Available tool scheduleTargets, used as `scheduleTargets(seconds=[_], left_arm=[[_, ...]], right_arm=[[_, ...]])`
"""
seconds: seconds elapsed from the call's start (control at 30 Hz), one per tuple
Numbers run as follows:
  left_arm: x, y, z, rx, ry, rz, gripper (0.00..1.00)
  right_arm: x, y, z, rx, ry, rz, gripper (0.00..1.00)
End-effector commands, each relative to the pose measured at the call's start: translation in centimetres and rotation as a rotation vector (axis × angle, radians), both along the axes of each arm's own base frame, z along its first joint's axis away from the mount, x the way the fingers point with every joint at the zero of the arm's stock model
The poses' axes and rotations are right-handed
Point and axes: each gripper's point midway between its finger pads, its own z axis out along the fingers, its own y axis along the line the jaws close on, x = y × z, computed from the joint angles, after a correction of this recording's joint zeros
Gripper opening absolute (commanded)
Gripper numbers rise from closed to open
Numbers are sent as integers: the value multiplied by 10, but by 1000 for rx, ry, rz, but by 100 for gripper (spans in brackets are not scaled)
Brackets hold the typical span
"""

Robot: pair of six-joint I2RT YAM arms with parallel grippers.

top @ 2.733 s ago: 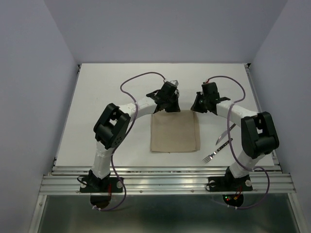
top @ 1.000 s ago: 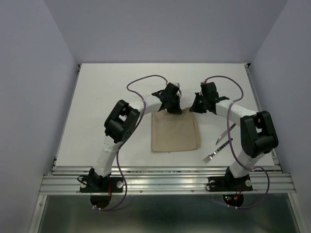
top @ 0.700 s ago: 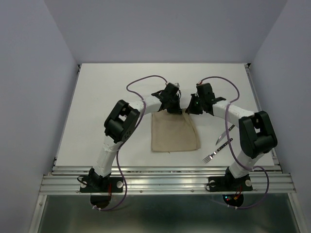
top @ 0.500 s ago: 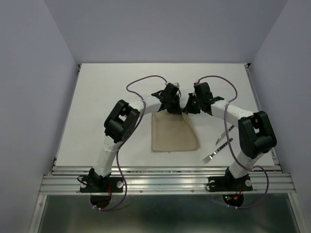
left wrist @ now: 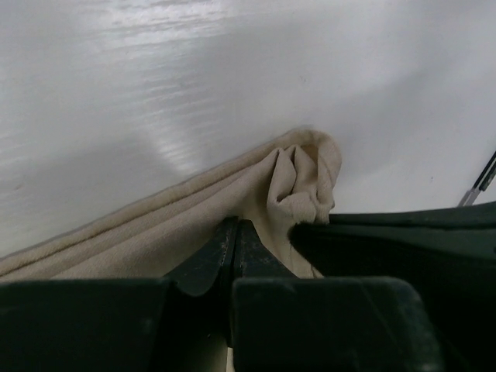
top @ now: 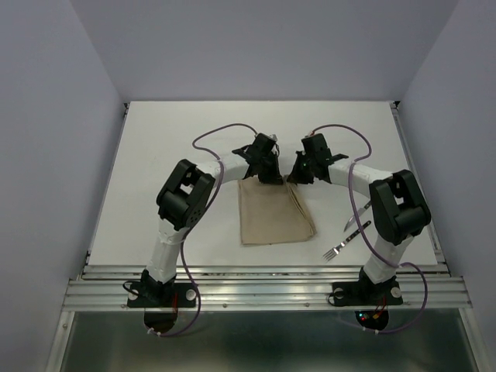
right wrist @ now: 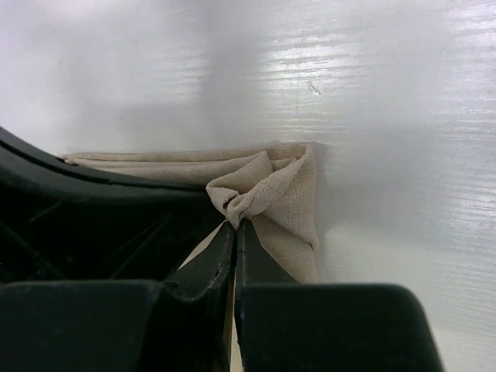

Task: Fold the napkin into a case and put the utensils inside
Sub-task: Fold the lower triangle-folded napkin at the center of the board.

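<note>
The beige napkin [top: 273,212] lies folded mid-table, its right side doubled over into a narrower shape. My left gripper [top: 267,172] is shut on the napkin's far edge; in the left wrist view its tips [left wrist: 235,232] press on the cloth [left wrist: 302,182] beside the bunch. My right gripper [top: 297,172] is shut on the far right corner; in the right wrist view the tips [right wrist: 235,231] pinch a gathered corner [right wrist: 267,190]. The two grippers are close together. The fork [top: 346,241] and the knife [top: 358,212] lie to the right of the napkin.
Purple cables loop over both arms toward the far table. The white table's [top: 178,147] near edge meets a metal rail [top: 263,291]. Grey walls stand on the left, right and back.
My right gripper has moved left with the napkin's far right corner, folding the right side inward and narrowing the cloth. My left gripper has lowered slightly at the far edge.
</note>
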Motion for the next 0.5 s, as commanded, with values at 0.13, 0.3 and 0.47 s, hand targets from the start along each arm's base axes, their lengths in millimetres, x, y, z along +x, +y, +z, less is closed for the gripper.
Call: scheduleTargets(seconds=[0.13,0.3,0.47], left_arm=[[-6,31,38,1,-28,31,0],[-11,47,17,45,-2,48,0],[-15,52,-11,74,33,48,0]], right_arm=[[19,4,20,10,-77,-38,1],[20,5,24,17,-86,-33,1],[22,7,32,25,-94,-34,1]])
